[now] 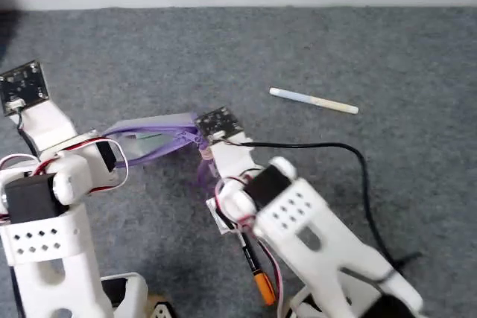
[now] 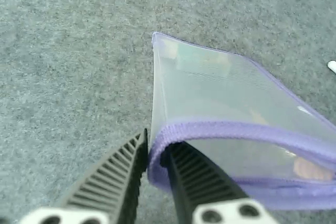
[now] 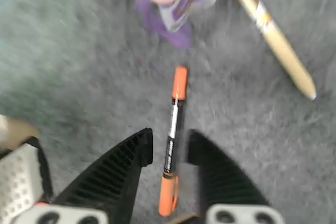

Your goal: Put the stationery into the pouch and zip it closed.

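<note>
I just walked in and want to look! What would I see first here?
The purple pouch, pinched at its edge by the left gripper. Then the orange pen on the grey table, below the open right gripper. A pale pen lies farther off.

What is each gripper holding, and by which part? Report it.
Left gripper: the pouch, pinched by its purple zipper edge near one end. Right gripper: nothing; its fingers are open well above the orange pen on the table.
</note>
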